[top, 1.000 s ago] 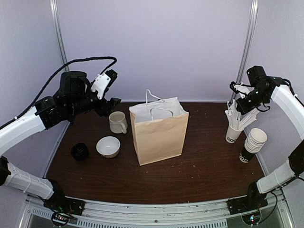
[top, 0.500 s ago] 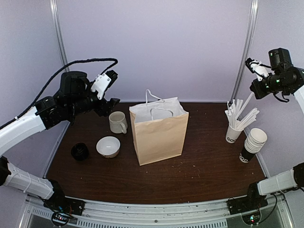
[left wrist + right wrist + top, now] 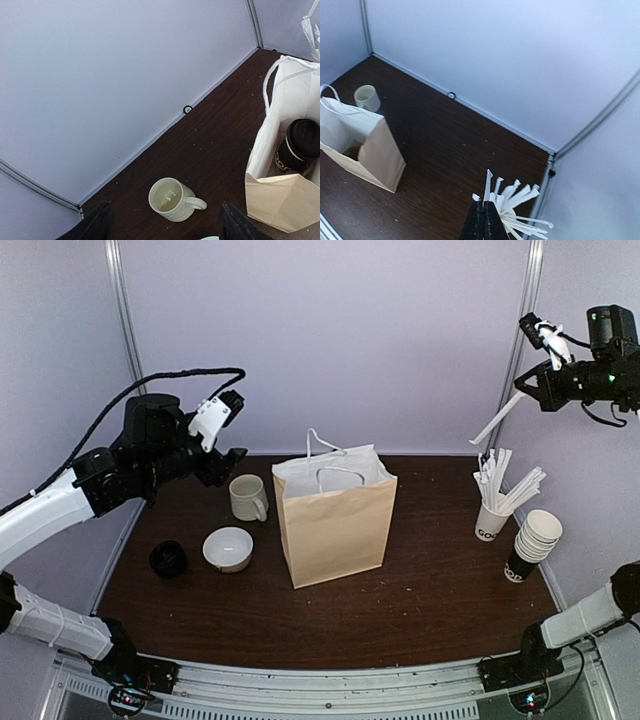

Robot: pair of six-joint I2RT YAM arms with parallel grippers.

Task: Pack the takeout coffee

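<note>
The takeout coffee (image 3: 301, 146), a black cup with a black dome lid, stands inside the open paper bag (image 3: 276, 199); the top view hides it behind the bag's wall (image 3: 335, 525). My left gripper (image 3: 230, 440) hovers open and empty above the cream mug (image 3: 171, 200), left of the bag, and its dark fingers (image 3: 95, 227) show at the bottom of the wrist view. My right gripper (image 3: 543, 390) is raised high at the far right, shut on a white wrapped straw (image 3: 497, 424). In the right wrist view the jaws (image 3: 484, 220) pinch that straw (image 3: 487, 184).
A cup of wrapped straws (image 3: 493, 520) and a stack of lidless paper cups (image 3: 530, 543) stand at the right edge. A white bowl (image 3: 228, 548) and a small black round object (image 3: 168, 559) sit at the left. The mug (image 3: 247, 497) is behind the bowl.
My right gripper has risen up and to the right from the straw cup, drawing one wrapped straw out with it. The left arm has barely moved.
</note>
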